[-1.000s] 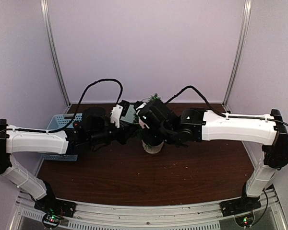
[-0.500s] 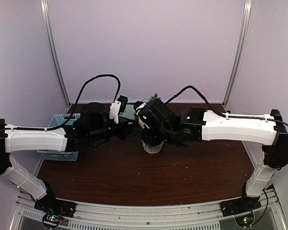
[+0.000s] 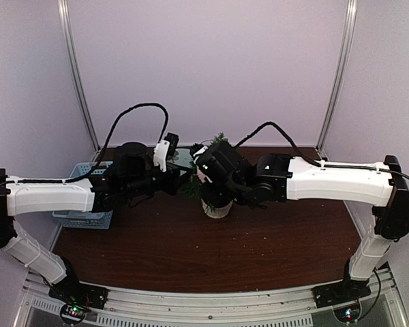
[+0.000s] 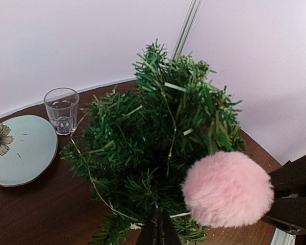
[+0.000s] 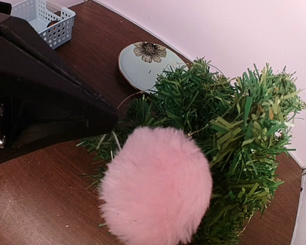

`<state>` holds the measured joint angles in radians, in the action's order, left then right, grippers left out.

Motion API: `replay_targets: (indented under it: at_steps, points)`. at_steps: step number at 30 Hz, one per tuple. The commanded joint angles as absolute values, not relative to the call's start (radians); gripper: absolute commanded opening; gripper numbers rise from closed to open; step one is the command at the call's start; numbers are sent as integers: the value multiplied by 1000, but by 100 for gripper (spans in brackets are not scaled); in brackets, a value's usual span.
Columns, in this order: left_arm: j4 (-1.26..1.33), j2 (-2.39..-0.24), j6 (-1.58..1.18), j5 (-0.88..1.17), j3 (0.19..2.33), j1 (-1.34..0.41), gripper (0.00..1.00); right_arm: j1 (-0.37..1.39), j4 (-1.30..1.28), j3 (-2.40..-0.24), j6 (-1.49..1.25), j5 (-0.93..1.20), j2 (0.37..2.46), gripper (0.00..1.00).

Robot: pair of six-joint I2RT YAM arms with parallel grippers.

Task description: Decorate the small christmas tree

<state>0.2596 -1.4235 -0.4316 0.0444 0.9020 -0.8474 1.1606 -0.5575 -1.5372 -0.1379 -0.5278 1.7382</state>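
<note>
The small christmas tree (image 4: 158,132) is seen standing upright in its off-white pot (image 3: 217,210) on the brown table (image 3: 191,259), towards the far middle, with the 2 arms brought in on it from either side. The left gripper (image 4: 158,230) is held high at the left side of the tree with its fingers pressed together; a thin wire (image 4: 92,178) draped over the foliage runs down to their tips, but whether it is pinched cannot be told. The right gripper (image 4: 271,198) is closed at the right side of the tree, and a pink pom-pom (image 4: 228,189) is pinched at its tips, touching the branches; in the right wrist view the fingers are hidden behind it. A pale blue plate (image 4: 20,148) with a flower print is laid far-left of the tree, with a clear glass cup (image 4: 62,109) upright just beside its rim. A blue basket (image 3: 82,218) is placed at the left edge, under the left arm.
</note>
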Motion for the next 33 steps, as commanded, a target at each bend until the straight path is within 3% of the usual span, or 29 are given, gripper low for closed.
replay_targets:
  at_steps: [1,33]
  points:
    - [270,-1425,-443,34,939,-835,0,1163,-561,-1539,-145,-532,1739,0]
    - [212,-1455,-474,-26,928,-789,0,1164,-563,-1517,-147,-540,1720,0]
